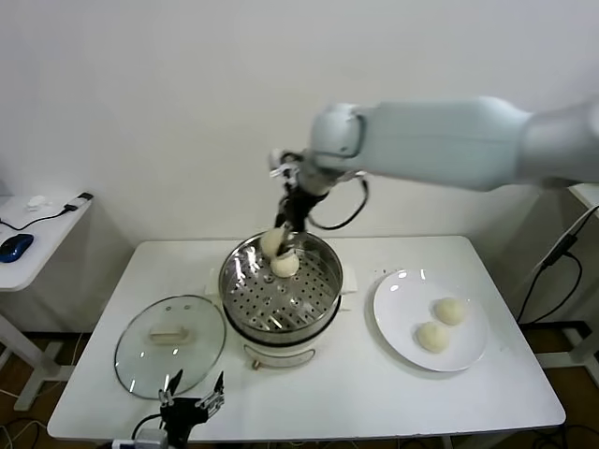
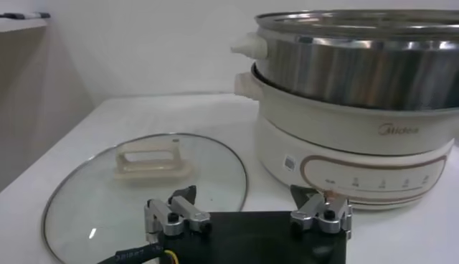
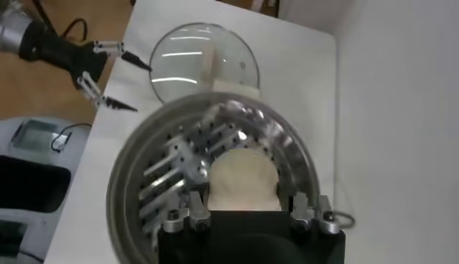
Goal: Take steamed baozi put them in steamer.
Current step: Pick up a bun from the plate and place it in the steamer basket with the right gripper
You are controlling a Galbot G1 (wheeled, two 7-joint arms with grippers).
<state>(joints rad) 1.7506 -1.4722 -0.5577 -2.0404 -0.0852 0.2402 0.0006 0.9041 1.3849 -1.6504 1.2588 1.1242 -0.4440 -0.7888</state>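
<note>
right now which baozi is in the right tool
The baozi held over the steamer by the right tool; another lies in the basket, two sit on the plate.

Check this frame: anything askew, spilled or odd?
Nothing stands out. Right tool holds a bun over the steamer, one bun inside, two on the plate; lid lies flat on the table.

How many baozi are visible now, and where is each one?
4. Two baozi lie on the white plate: one farther back, one nearer. One sits in the steamer. The right gripper holds the fourth over it. None seem hidden.
</note>
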